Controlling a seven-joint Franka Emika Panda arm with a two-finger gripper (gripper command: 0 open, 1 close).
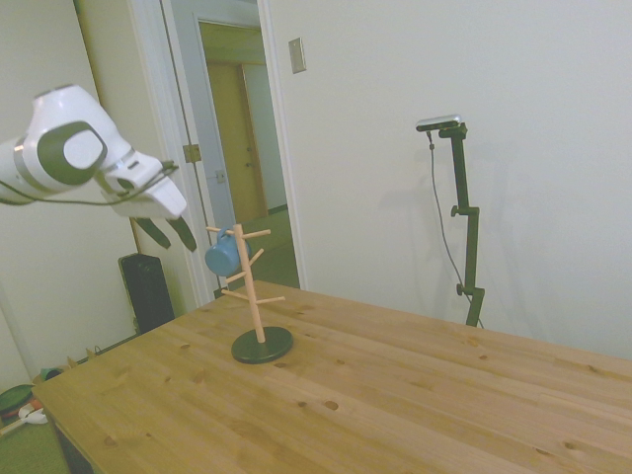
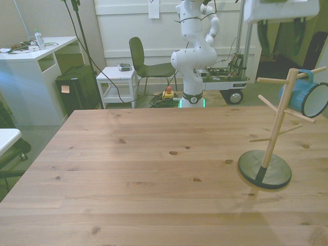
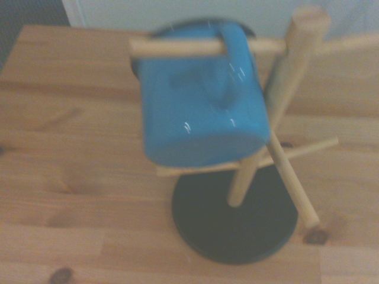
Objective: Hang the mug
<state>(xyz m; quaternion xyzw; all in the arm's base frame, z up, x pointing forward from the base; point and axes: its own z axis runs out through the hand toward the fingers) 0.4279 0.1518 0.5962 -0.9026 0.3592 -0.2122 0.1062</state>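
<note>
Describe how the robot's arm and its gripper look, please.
The white Franka arm has smooth rounded shells with a dark grey round joint cap. A thin black cable runs along the wrist. The two-finger gripper has a white body and two dark fingers.

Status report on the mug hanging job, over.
Gripper open, empty, off to the side of the mug tree. Mug hanging from a top peg. Nothing in the way.
</note>
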